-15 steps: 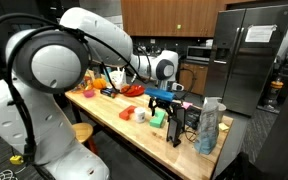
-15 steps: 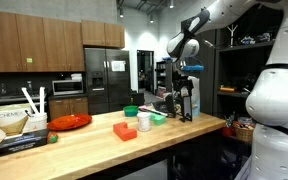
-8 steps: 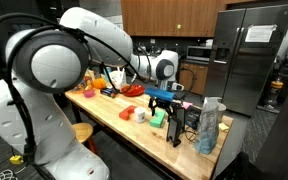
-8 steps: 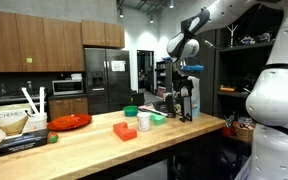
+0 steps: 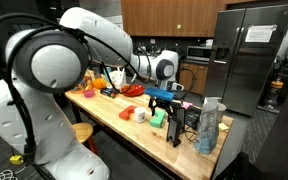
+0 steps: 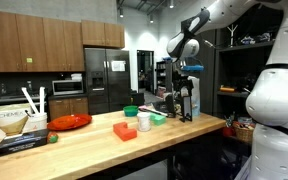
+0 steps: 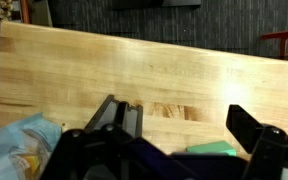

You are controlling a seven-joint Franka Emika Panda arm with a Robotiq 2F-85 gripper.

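My gripper hangs above the far end of a long wooden table, also seen in an exterior view. In the wrist view the gripper is open, its two dark fingers wide apart with bare wood between them. A green block lies just below the gap; it also shows in both exterior views. A black stand rises from the table under the gripper. A clear plastic bag stands beside it and shows in the wrist view's lower left.
On the table are a white cup, a red block, a green bowl, a red plate, a white box and a black box. A steel fridge stands behind.
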